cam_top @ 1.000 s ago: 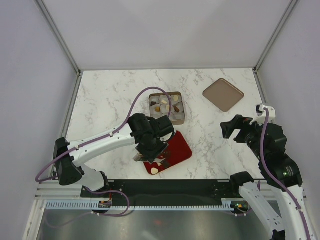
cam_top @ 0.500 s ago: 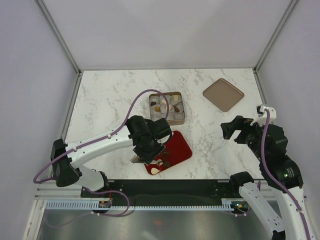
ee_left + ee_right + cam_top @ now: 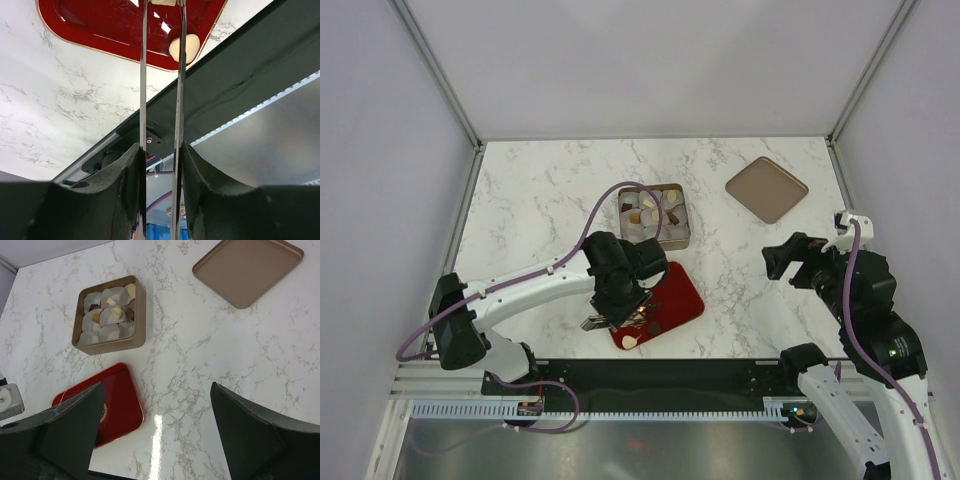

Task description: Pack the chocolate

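Red tray [image 3: 685,300] sits low centre in the top view with a cream heart chocolate [image 3: 184,47] on it; more chocolate pieces [image 3: 116,313] sit in the gold box [image 3: 107,346] above. My left gripper [image 3: 160,150], half closed, pinches tweezers [image 3: 143,90]; my right gripper [image 3: 155,405] gapes wide, empty.

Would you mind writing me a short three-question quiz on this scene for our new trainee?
1. True or false: the brown lid lies apart from the gold box, not on it.
2. What do the left gripper's jaws hold? A) tweezers B) a paper cup C) nothing
3. Fill in: the cream heart-shaped chocolate lies on the ___ tray.
Key: 1 true; 2 A; 3 red.
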Available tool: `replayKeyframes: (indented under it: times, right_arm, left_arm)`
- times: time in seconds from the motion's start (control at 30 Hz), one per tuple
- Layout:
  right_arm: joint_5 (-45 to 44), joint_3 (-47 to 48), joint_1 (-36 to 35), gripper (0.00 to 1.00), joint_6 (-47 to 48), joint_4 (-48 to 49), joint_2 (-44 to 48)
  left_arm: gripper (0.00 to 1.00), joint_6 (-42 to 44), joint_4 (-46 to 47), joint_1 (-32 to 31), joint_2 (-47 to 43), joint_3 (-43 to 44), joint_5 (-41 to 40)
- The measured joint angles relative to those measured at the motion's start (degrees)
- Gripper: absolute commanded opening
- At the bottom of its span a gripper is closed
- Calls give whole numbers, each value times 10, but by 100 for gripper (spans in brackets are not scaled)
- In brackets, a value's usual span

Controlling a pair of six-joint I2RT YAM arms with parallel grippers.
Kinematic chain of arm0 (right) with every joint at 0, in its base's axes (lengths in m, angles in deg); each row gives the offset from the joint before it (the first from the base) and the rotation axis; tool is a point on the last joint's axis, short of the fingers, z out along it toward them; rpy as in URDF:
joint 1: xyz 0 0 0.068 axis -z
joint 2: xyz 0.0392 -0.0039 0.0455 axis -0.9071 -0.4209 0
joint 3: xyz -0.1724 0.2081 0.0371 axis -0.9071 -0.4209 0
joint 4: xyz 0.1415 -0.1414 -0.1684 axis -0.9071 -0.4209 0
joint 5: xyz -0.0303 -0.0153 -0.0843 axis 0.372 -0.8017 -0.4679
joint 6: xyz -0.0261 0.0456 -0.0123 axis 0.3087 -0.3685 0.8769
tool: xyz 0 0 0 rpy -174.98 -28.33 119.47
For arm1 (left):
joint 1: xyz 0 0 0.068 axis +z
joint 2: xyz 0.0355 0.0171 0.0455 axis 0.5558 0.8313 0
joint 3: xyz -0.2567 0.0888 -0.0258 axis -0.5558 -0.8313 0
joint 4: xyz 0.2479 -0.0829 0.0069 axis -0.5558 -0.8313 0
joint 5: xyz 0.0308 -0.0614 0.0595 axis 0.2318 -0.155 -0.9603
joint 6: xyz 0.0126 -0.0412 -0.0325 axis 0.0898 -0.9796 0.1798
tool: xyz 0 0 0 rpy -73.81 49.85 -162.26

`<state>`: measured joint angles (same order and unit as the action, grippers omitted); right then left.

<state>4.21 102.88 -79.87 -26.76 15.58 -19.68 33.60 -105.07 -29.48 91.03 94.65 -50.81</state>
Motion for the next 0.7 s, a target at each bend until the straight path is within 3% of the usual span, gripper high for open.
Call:
replayKeyframes:
  times: [0.23,0.7]
  right_arm:
    - [-2,0,0,95,0,-6,1]
    - [-2,0,0,95,0,-6,1]
  left_arm:
    - [37,0,-2,0,5,14,-17]
    - [34,0,-8,16,47,189,-111]
